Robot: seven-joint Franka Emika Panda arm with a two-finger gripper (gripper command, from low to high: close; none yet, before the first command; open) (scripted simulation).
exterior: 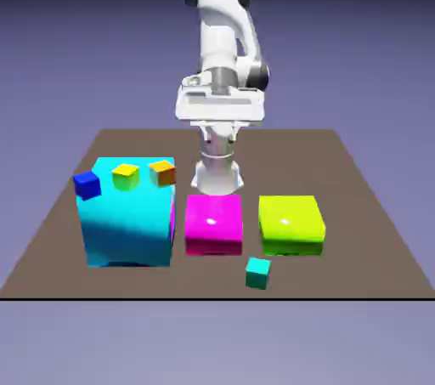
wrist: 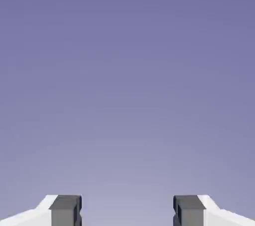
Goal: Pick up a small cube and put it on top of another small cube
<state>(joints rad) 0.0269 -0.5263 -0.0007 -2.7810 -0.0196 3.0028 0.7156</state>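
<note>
Nothing done yet, by the look of it. End effector [wrist: 127, 212] spread, gripping nothing, facing only backdrop. Small teal cube [exterior: 257, 273] untouched on bench [exterior: 374, 222], near front edge, just before magenta block [exterior: 213, 223] and lime block [exterior: 291, 223]. Pickup and stacking both remaining.

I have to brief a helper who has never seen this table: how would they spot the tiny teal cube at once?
Start at the brown table and find the lime-green block on the exterior view's right. The tiny teal cube sits alone on the tabletop in front of it, nearest the table's front edge. Unlike the other small cubes, which sit on the big cyan block, it rests directly on the table.
</note>
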